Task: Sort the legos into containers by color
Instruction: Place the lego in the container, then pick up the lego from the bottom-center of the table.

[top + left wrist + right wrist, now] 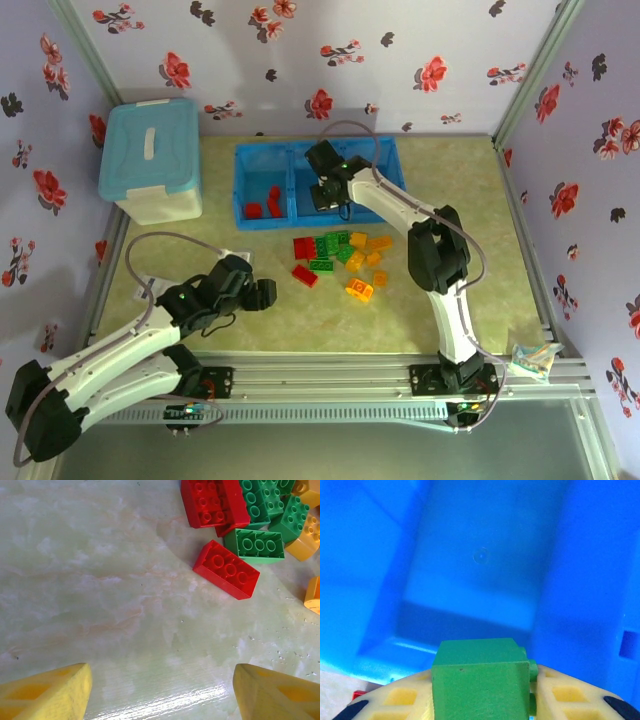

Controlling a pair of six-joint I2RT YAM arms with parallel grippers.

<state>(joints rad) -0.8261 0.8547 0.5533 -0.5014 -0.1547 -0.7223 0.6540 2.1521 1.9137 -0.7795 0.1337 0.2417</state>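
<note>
**Green brick poised over the containers, left side waiting**

At the right gripper [481,702]: clamped on a green brick [480,672], squeezed by its flanks so as to fall cleanly once released. Hung above the bare blue floor of one compartment of the containers [580,580], seemingly the middle one by the overhead view. Judged to be the spot for green, with reds [262,205] already lying in the left compartment. Not yet let go.

At the left gripper [160,695]: spread wide on nothing, low over the bare table [100,605]. Faced toward a lone red brick [226,569] ahead and to the right, flat, studs down, just beside a green neighbour [255,545]. Probably the next pick, being open on its near sides.

Further out: the remaining legos [342,255] heaped on the table in front of the containers, with red, green and orange-yellow mixed and unsorted.
</note>
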